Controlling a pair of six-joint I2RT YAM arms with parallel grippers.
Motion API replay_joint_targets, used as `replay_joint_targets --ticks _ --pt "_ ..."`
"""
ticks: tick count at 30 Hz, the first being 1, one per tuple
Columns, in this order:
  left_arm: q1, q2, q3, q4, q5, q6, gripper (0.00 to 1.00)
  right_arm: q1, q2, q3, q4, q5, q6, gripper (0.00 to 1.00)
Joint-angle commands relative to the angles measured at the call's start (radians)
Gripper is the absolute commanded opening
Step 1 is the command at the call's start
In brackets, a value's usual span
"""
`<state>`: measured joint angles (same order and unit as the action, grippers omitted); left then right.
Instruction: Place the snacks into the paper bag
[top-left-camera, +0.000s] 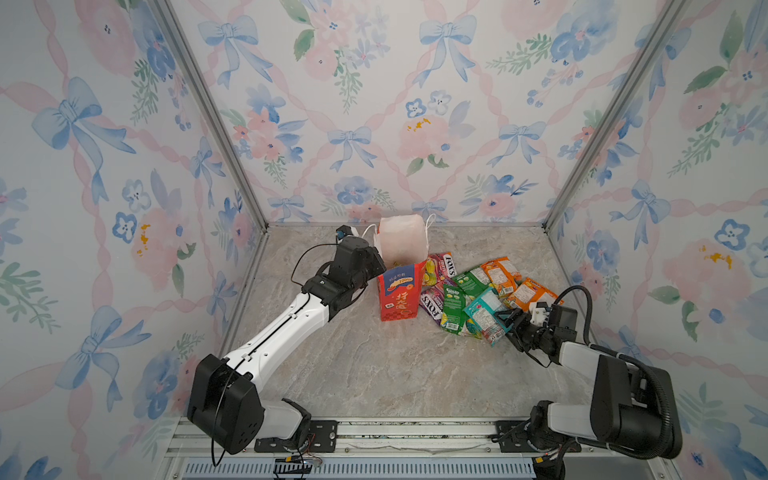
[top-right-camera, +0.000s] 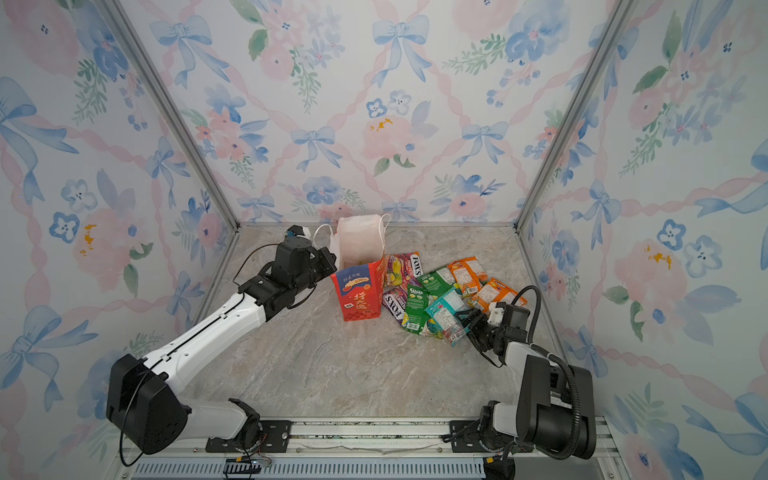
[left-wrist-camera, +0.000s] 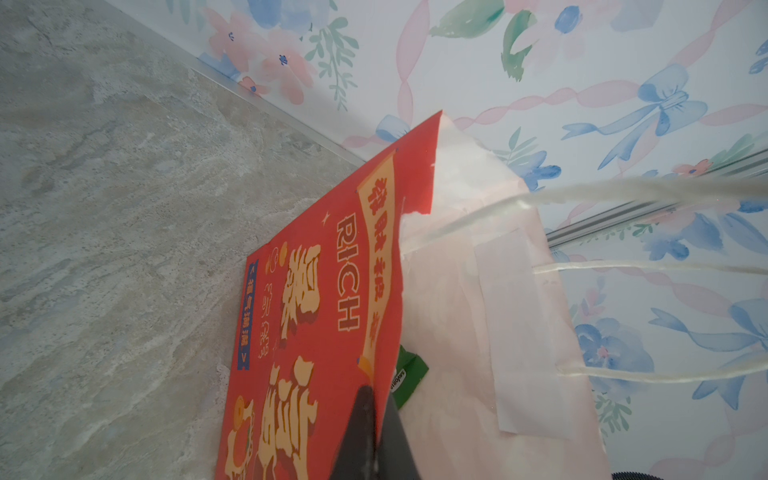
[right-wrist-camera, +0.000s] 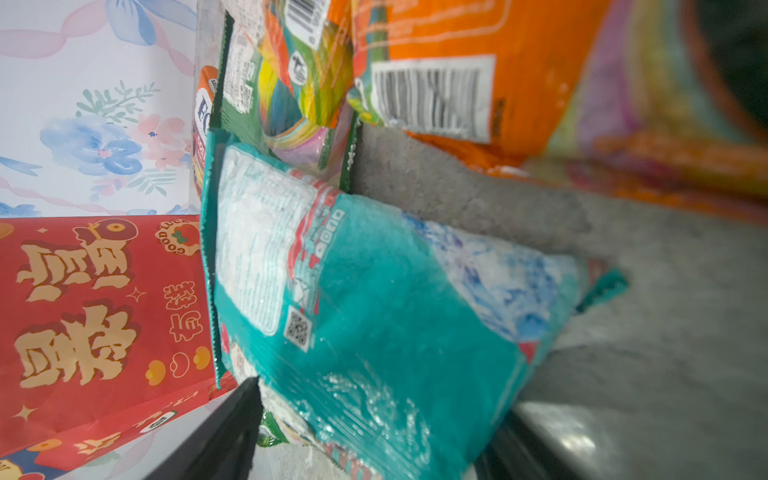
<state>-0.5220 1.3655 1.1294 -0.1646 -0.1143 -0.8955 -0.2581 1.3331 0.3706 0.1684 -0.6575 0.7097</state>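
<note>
Red bag (top-left-camera: 397, 293) stands near the table's (top-left-camera: 374, 374) back edge, snacks (top-left-camera: 478, 286) piled beside it. The left wrist view shows the left gripper (left-wrist-camera: 378, 395) pinching its rim, a green packet (left-wrist-camera: 409, 370) inside; the right wrist view shows the right gripper (right-wrist-camera: 386, 399) spread around a teal packet (right-wrist-camera: 374, 311).

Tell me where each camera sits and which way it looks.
Top views: high at the front, looking down at the table, paper bag and snacks; left arm and right arm show.
Left wrist: on the left arm, facing the paper bag's red side; the left pincer pinches its edge.
Right wrist: on the right arm, facing the teal packet, straddled by the right pincer.
Shared: every view shows the paper bag.
</note>
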Motion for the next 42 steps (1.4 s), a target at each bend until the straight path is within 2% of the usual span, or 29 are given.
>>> replay_joint_targets --ticks 1,6,17,24,33,42 --pt "0.008 0.015 -0.011 -0.007 0.005 -0.003 0.0 0.008 0.011 -0.013 -0.129 0.059 -0.025 0.69" --pt "0.008 0.01 -0.014 -0.007 0.003 -0.003 0.0 0.008 0.015 -0.013 -0.122 0.049 -0.029 0.53" --pt "0.008 0.002 -0.024 -0.007 -0.003 -0.003 0.0 0.005 -0.013 -0.009 -0.143 0.048 -0.04 0.35" --pt "0.01 -0.008 -0.032 -0.008 -0.005 -0.005 0.0 0.003 -0.019 -0.009 -0.144 0.048 -0.045 0.17" --pt "0.016 -0.015 -0.039 -0.007 -0.004 -0.005 0.0 -0.005 -0.045 0.003 -0.17 0.044 -0.054 0.01" --pt "0.013 -0.019 -0.038 0.006 0.027 -0.008 0.0 -0.012 -0.124 0.046 -0.246 0.027 -0.079 0.0"
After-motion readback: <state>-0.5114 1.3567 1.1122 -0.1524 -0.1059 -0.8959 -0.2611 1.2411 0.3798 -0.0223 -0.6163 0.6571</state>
